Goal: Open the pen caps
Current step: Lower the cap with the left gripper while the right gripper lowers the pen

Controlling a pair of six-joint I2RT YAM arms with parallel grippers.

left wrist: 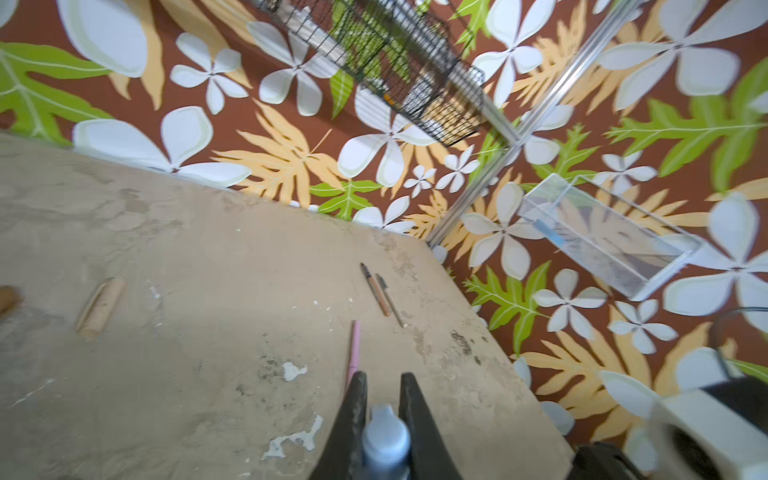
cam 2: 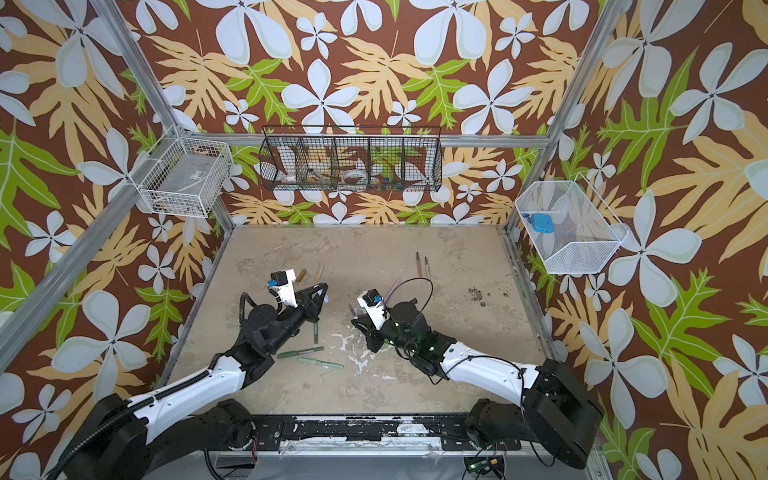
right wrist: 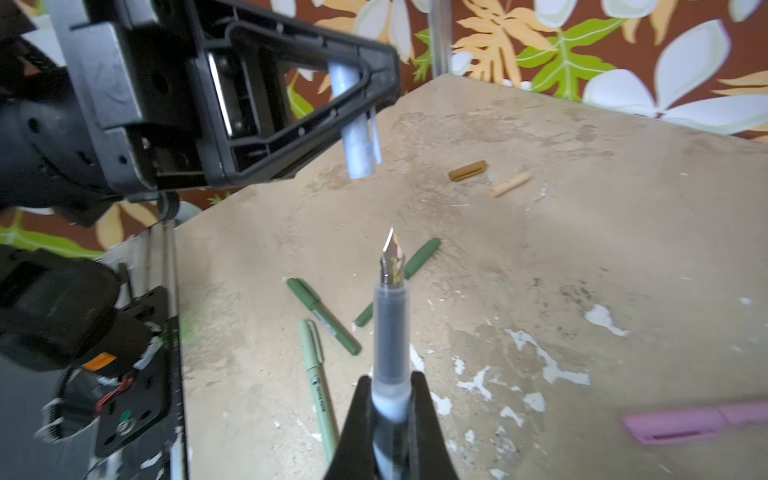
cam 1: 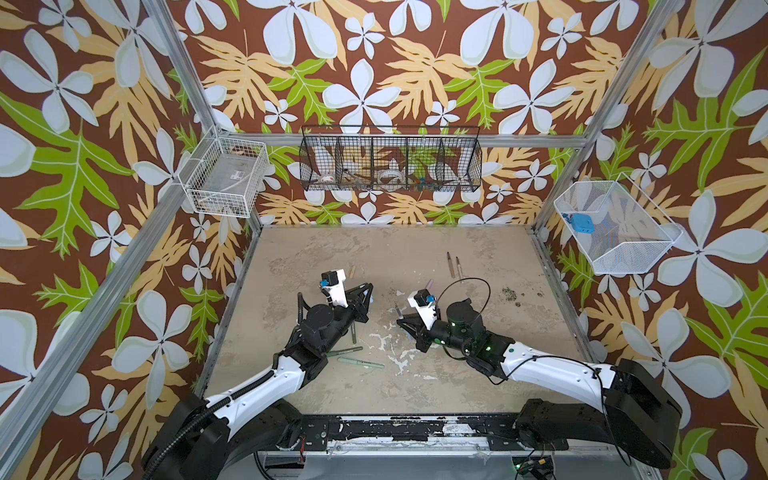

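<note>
The pink pen (right wrist: 698, 422) is blurry and runs off the edge. Things in the black basket (cam 1: 459, 166) look too tiny.

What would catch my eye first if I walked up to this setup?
First, the loud flower-and-leaf wallpaper on every wall. Then, above the middle of the table, the right gripper is shut on a pale blue pen with its shiny metal nib bared, while the left gripper pinches the matching cap. Three green pens lie capped on the table's left half.
</note>
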